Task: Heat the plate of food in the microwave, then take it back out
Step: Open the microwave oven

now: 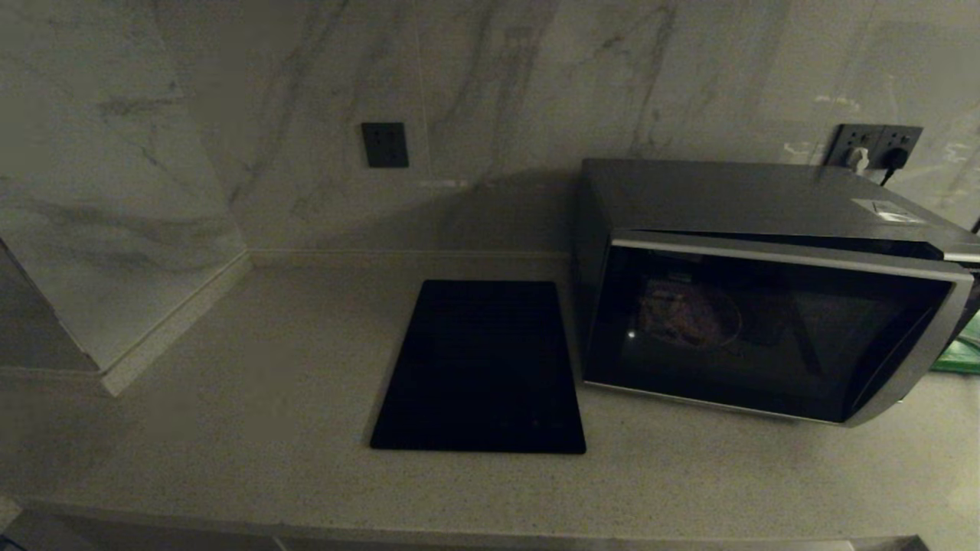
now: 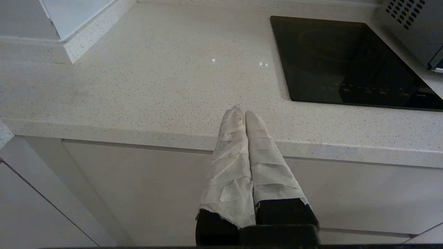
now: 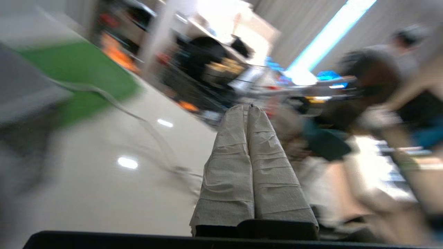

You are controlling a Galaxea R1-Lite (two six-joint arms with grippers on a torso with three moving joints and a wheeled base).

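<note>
Microwave, the large dark grey box oven with black glass door and curved silver trim, stands at the right end of my table, against the back wall. Its door sits slightly ajar along the top seam, not latched, I judge. Through the glass I can faintly see the small round pale plate of food resting inside, toward the oven's left half.

My right pincer has its cloth-wrapped fingers pressed together, holding nothing, and looks out past the table's right end into the room. My left pincer hangs parked just off the table's front edge, fingers together as well, empty.

To do this step well, I think I should press the door fully home with the flat of the closed right fingers, pushing squarely so the oven does not slide, before going to the button panel.

A flat black rectangular slab lies just beside the oven's left side. Two dark wall sockets with a plug sit behind the oven's right rear corner, and something green shows past its right side. Nothing blocks the door.
</note>
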